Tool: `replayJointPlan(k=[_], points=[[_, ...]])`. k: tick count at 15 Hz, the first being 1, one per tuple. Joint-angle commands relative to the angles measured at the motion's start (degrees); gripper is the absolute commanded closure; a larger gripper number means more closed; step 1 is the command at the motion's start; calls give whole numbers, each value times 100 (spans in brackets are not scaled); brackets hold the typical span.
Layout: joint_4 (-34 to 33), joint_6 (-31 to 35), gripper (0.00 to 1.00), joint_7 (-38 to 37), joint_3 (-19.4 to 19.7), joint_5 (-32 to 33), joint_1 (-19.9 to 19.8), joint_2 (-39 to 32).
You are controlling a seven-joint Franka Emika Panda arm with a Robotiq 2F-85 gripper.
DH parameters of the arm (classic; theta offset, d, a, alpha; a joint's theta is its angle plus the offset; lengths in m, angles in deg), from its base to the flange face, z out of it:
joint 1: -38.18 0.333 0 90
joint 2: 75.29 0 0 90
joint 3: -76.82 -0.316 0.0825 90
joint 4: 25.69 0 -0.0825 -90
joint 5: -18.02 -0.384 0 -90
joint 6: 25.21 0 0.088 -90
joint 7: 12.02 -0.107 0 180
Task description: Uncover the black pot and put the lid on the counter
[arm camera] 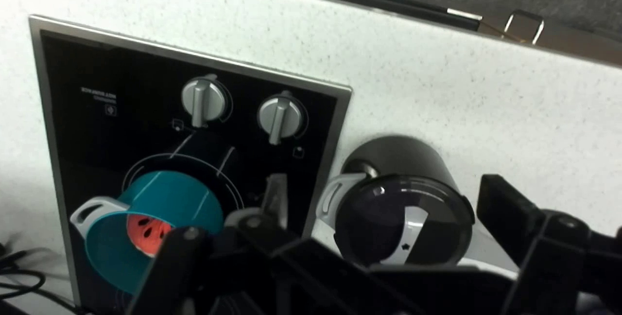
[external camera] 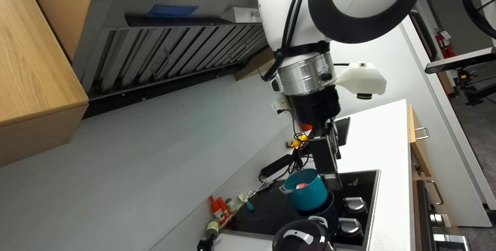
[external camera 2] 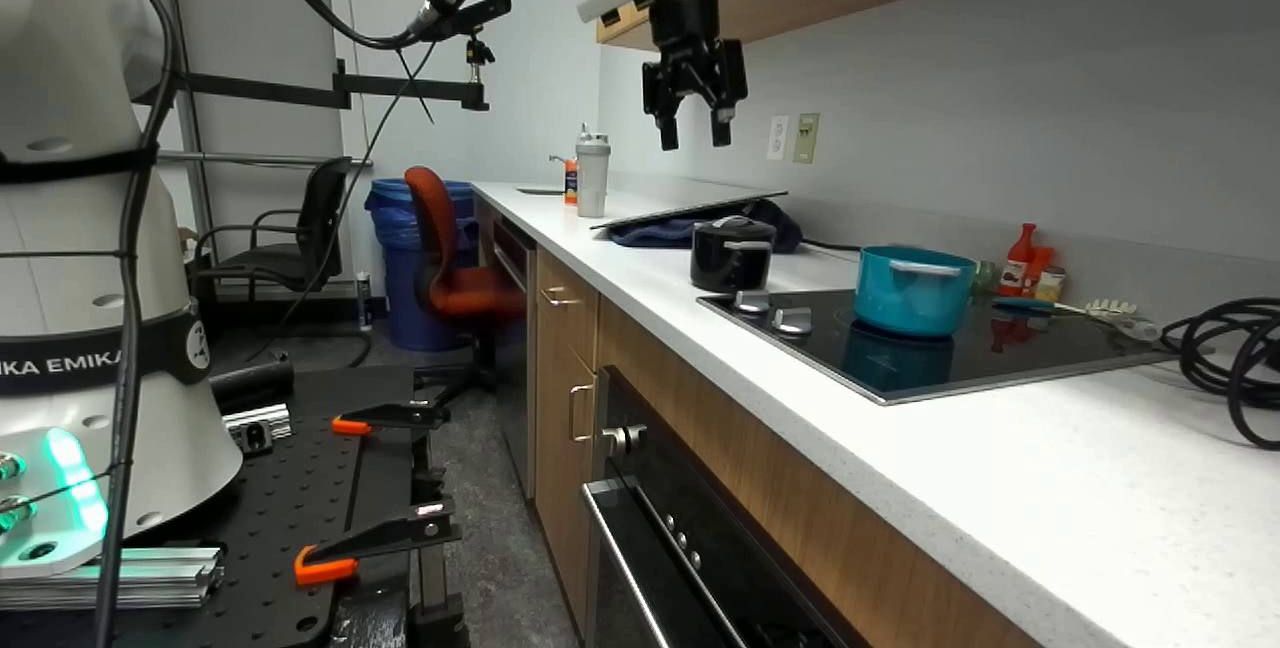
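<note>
The black pot [external camera 2: 725, 268] is standing lidded on the white counter [arm camera: 486, 101] while the gripper [external camera 2: 695, 135] is hanging well above it, jaws spread.
The lid [arm camera: 381, 222] is resting on top of the pot, its pale handle [arm camera: 409, 232] facing up, and in the wrist view it is showing between the parted fingers [arm camera: 508, 203]. Just beside the pot, the black cooktop [arm camera: 87, 149] is lying set into the counter, carrying the teal pot [arm camera: 175, 193], which is holding a red piece [arm camera: 146, 237] with dark spots. Two silver knobs [arm camera: 204, 98] are sitting near the cooktop's front edge. Red bottles [external camera 2: 1018, 258] are standing beyond the teal pot. Past the black pot, a dark blue bundle [external camera 2: 775, 218] is lying under a flat dark panel [external camera 2: 700, 209], and a grey shaker bottle [external camera 2: 592, 178] is standing farther along.
</note>
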Motion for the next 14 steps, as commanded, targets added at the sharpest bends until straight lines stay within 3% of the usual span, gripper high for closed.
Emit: replayJointPlan(k=[1,9,14], points=[[-524,335,0,-429,-74,106,36,-565],[-1203,659,0,-1709,-111,1134,211,-1504],[-1585,576,0,-2191,-38,1287,444,-1955]])
